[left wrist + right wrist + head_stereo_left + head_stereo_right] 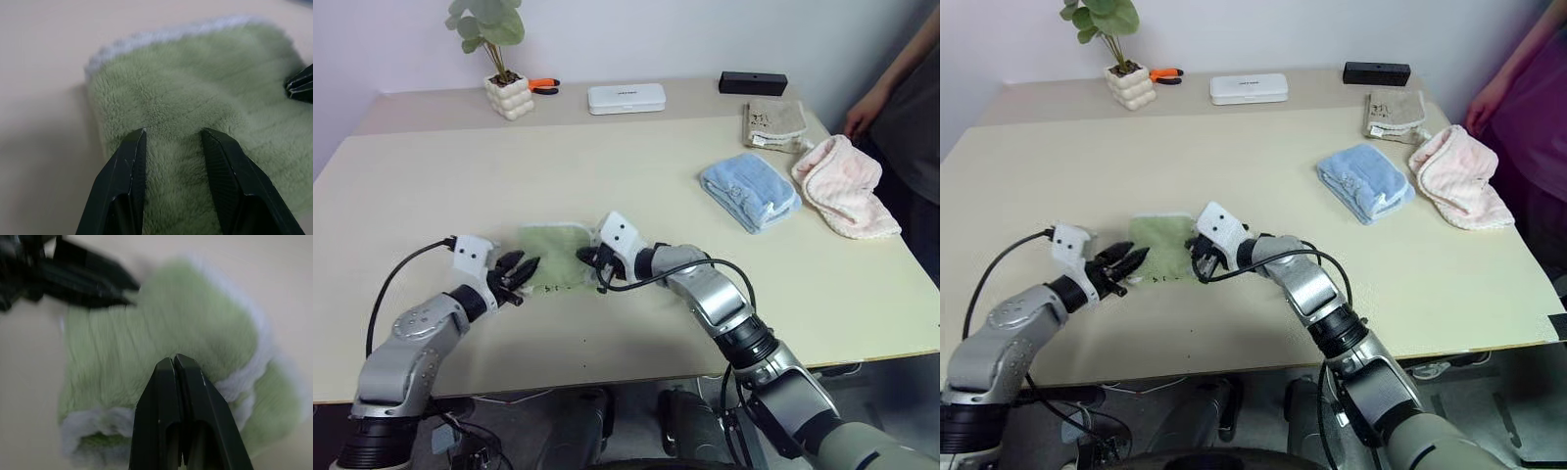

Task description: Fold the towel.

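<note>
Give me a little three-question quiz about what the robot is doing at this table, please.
1. True or false: the green towel lies between the left gripper and the right gripper.
2. Which gripper has its fingers pressed together? A) left B) right C) both
3. Fill in: beside the pink towel lies a folded light ____ towel.

Key: 1 true. 2 B: in the right wrist view the two black fingers meet over the towel, while the left gripper's fingers stand apart. 3 blue.
</note>
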`<state>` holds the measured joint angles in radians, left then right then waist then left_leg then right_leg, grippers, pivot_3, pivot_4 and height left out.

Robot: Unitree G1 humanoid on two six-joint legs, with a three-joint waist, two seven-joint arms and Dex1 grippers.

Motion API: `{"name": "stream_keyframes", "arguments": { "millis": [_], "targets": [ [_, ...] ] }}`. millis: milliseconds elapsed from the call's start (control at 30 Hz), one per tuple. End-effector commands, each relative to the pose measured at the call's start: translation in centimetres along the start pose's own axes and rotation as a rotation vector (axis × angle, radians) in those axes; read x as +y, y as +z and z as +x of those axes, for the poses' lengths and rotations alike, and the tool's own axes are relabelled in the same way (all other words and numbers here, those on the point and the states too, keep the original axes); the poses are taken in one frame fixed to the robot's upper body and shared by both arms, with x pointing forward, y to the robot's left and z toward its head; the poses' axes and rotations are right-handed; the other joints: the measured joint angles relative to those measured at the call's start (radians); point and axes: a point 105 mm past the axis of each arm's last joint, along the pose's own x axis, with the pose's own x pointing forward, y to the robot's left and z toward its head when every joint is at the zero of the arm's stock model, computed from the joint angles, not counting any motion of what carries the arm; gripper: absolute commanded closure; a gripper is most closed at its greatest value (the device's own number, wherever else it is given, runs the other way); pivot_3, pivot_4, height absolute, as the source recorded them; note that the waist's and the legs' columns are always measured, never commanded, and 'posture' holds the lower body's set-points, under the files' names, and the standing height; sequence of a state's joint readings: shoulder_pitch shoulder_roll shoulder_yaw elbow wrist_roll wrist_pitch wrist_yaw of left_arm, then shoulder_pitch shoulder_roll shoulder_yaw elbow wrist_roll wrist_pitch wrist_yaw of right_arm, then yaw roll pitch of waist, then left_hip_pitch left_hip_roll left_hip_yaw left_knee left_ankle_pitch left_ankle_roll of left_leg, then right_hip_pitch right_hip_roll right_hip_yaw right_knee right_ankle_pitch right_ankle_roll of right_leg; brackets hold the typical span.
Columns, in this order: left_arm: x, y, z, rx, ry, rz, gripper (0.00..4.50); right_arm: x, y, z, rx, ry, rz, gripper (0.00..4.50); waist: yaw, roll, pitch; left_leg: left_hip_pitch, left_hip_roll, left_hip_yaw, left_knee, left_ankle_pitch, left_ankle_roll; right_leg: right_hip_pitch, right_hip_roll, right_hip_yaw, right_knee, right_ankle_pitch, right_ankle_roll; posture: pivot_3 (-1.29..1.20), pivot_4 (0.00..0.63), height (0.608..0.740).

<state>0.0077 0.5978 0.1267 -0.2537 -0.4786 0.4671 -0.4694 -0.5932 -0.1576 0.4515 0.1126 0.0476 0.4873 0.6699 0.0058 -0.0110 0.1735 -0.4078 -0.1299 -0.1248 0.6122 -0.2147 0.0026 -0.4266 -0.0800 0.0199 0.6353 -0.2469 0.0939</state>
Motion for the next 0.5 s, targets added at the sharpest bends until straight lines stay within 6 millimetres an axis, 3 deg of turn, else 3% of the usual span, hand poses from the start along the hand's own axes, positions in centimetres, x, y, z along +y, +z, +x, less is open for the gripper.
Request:
{"name": "stream_keyframes", "arguments": {
  "millis": [33,167,200,267,333,433,467,500],
  "targets": [
    [0.2,0.1,-0.6,-0.038,0.009,0.0,2.69,-0.7,0.8,-0.8,-0.047,-0.059,-0.012,4.5,-0.003,0.001,0.0,0.0,0.0,0.0,0.0,0.0,0.0,0.0,0.0,0.0,0.0,0.0,0.0,0.0,0.15,0.738],
    [1.9,3.1,-2.3,-0.213,0.09,-0.131,2.69,-2.1,2.9,-2.8,-0.149,-0.102,-0.001,4.5,-0.002,0.001,0.0,0.0,0.0,0.0,0.0,0.0,0.0,0.0,0.0,0.0,0.0,0.0,0.0,0.0,0.15,0.738],
    [2.5,3.6,-2.8,-0.246,0.113,-0.189,2.74,-2.2,3.2,-3.4,-0.163,-0.098,-0.02,4.0,-0.002,0.0,0.0,0.0,0.0,-0.001,0.001,0.0,0.0,0.0,0.0,0.0,0.0,0.0,0.0,0.0,0.15,0.738],
    [4.9,3.8,-4.6,-0.286,0.221,-0.308,2.22,-2.0,4.0,-5.8,-0.198,-0.054,-0.1,3.29,0.0,0.0,0.0,0.0,0.0,-0.001,0.001,0.0,0.0,0.0,0.0,-0.001,0.0,0.0,0.0,0.0,0.15,0.738],
    [6.2,3.3,-5.7,-0.277,0.286,-0.394,1.44,-1.6,4.2,-7.6,-0.201,-0.015,-0.15,2.24,0.0,0.0,0.0,0.0,0.001,-0.001,0.001,0.0,0.0,0.0,0.0,-0.001,-0.001,0.0,0.001,0.0,0.15,0.738],
    [6.0,1.8,-5.5,-0.182,0.271,-0.483,0.05,-1.3,3.5,-8.6,-0.164,0.008,-0.18,0.8,0.001,0.0,0.0,0.0,0.001,-0.001,0.001,-0.001,0.0,0.002,0.0,-0.001,-0.001,0.0,0.001,0.0,0.15,0.738],
    [5.9,1.6,-5.4,-0.167,0.265,-0.491,0.0,-1.2,3.4,-8.7,-0.159,0.01,-0.184,0.24,0.0,0.0,0.0,0.0,0.001,-0.001,0.001,-0.001,0.0,0.002,0.0,-0.001,-0.001,0.0,0.001,0.0,0.15,0.738],
    [5.1,1.2,-4.8,-0.143,0.218,-0.536,0.0,-1.0,2.8,-9.0,-0.131,0.026,-0.226,0.05,-0.001,0.0,0.0,0.0,0.001,-0.001,0.001,0.0,0.0,0.002,0.0,-0.001,0.0,0.0,0.001,0.0,0.15,0.738]
  ]
}}
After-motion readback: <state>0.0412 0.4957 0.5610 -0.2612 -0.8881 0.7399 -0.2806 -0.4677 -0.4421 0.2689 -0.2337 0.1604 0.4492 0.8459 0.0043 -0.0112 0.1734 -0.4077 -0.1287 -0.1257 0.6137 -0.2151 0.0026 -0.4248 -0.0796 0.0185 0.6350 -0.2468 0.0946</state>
